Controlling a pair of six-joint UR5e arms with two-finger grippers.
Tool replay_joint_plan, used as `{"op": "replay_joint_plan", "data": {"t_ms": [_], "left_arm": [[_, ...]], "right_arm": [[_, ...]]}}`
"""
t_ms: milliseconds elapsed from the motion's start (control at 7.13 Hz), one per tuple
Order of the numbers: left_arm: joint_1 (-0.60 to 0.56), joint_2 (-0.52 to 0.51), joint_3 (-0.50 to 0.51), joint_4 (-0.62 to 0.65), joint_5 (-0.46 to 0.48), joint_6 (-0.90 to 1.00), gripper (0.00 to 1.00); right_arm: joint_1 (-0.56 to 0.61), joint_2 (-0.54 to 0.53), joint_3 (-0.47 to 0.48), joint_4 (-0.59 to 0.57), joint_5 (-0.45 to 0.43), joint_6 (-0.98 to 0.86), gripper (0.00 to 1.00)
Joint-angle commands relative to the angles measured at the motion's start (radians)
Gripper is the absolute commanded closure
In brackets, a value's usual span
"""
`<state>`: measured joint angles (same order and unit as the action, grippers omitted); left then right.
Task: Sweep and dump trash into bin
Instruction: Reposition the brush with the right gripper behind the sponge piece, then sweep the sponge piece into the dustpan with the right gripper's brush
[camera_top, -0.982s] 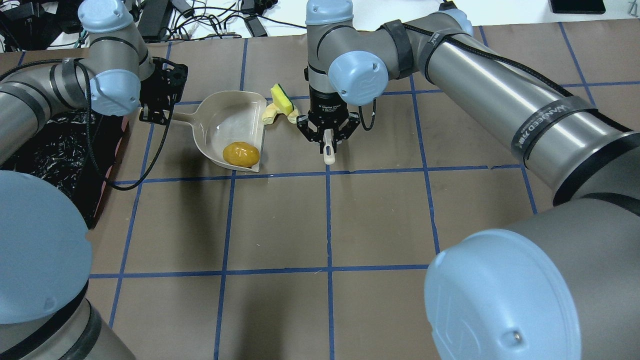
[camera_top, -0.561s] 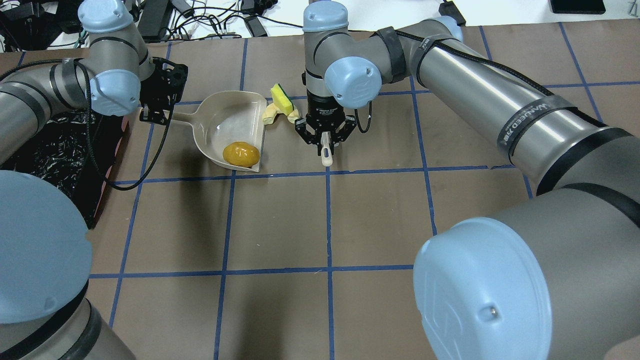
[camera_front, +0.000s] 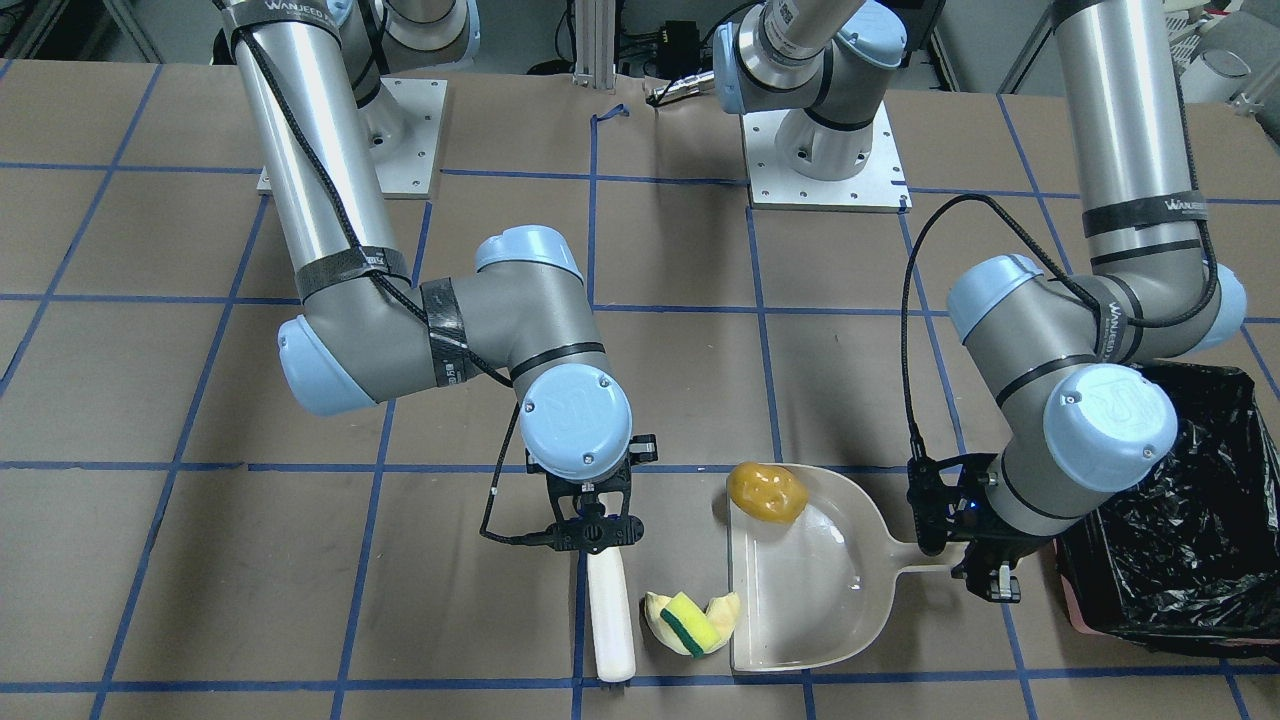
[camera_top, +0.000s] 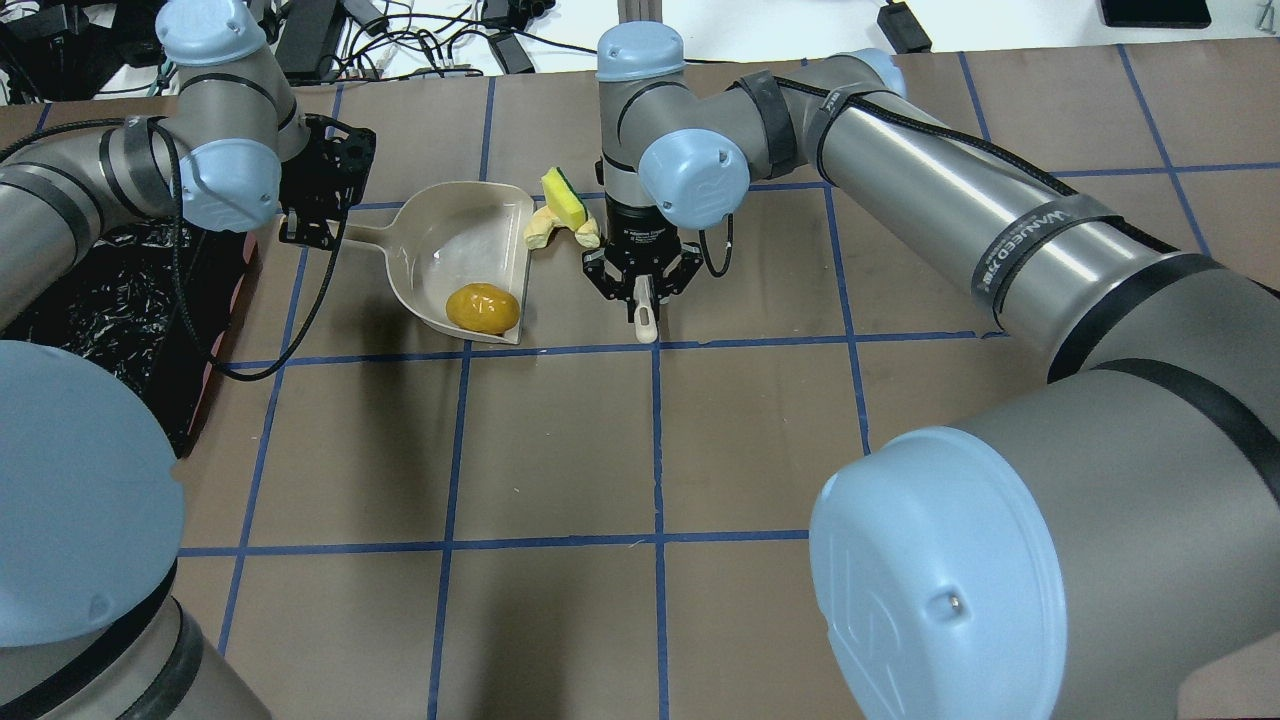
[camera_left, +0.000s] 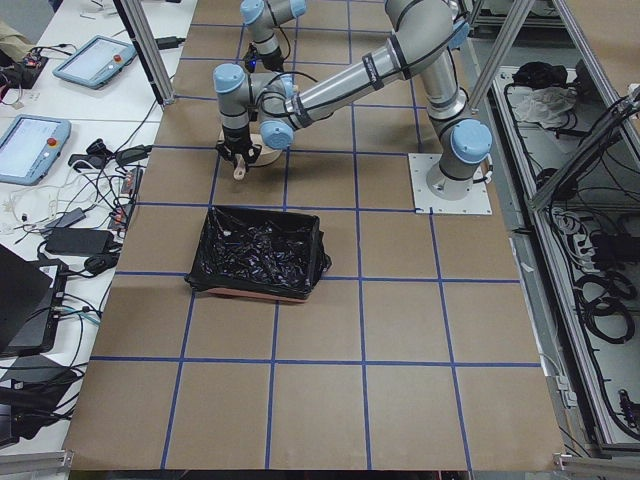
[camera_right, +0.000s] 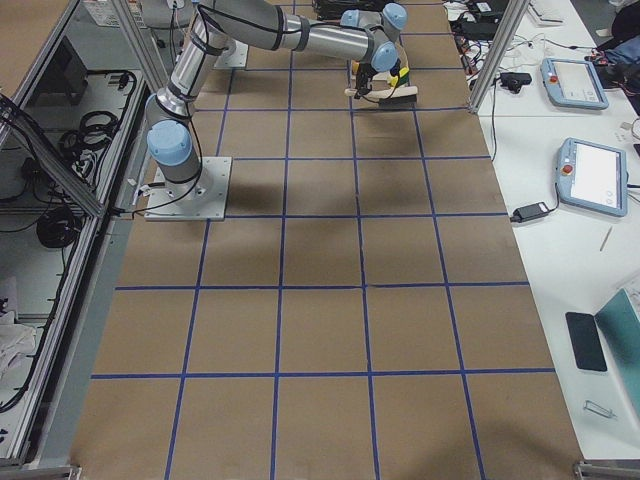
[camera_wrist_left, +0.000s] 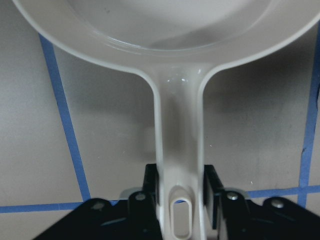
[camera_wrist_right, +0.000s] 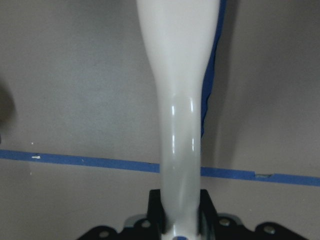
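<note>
The left gripper (camera_front: 962, 560) is clenched on the end of the handle of the beige dustpan (camera_front: 800, 600), at the lower right of the front-facing view. In the left wrist view, its 2 fingers (camera_wrist_left: 150, 182) are seen pressed against both sides of that handle. The dustpan is tilted, with its handle held up off the brown table (camera_top: 560, 450), which is marked with blue grid lines.

The right gripper (camera_front: 592, 532) is closed around a white tool handle (camera_front: 611, 625), at the lower centre of the front-facing view. The white tool handle is pointed toward the bottom edge of that frame and is aligned with a blue grid line.

The trash is found in 2 places. The brown-yellow lump (camera_front: 767, 491) is seated inside the dustpan, at 1 corner of its open edge. The yellow sponge (camera_front: 688, 622) with the green side is rested on the cream foam scrap (camera_front: 725, 608). Both are located on the table just outside the open edge, between the dustpan and the white tool handle.

The bin (camera_front: 1235, 385), lined with crinkly black plastic, is positioned at the right edge of the front-facing view, near the left gripper.
</note>
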<state>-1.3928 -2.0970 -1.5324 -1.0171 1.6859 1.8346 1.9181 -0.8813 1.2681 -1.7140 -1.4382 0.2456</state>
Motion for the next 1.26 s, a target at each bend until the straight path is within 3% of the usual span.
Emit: {"op": "replay_joint_plan", "data": {"t_ms": [0,841,1122], "left_arm": [[0.0,0.0,0.0,0.0,0.0,0.0,1.0],[0.0,0.0,0.0,0.0,0.0,0.0,1.0],[0.0,0.0,0.0,0.0,0.0,0.0,1.0]], "right_arm": [[0.044,0.028,-0.007,-0.03,0.005,0.053,1.0],[0.156,0.062,-0.058,-0.053,0.068,0.181,1.0],[0.191,0.062,-0.079,-0.055,0.129,0.228,1.0]]}}
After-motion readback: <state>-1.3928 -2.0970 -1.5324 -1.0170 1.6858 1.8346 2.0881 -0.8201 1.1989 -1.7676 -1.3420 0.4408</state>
